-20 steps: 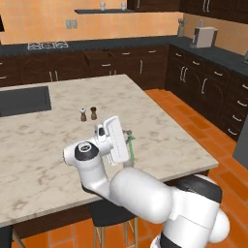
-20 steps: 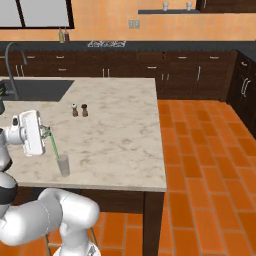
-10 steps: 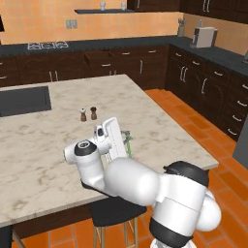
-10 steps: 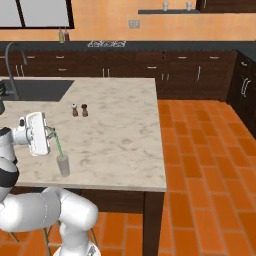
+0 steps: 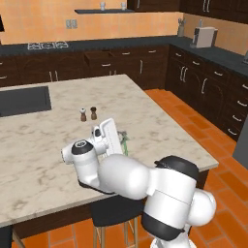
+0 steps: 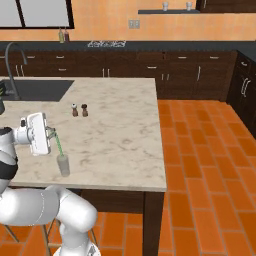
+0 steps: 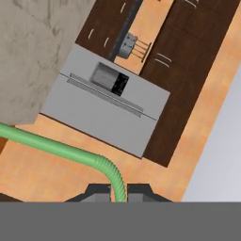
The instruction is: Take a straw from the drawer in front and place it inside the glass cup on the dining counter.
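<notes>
Straw clamped in gripper, lower end at cup on counter; release left.

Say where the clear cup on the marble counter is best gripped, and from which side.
Probably the cup's lower wall, from a side: it is upright and straight-sided, and the straw leans out of its mouth, held by the claw, so the top is blocked.

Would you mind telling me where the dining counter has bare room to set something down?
The dining counter is bare from the salt and pepper shakers across to its right edge, and along its far side beside the sink. It is crowded by the near edge, where the gripper holds the straw over the glass cup.
</notes>
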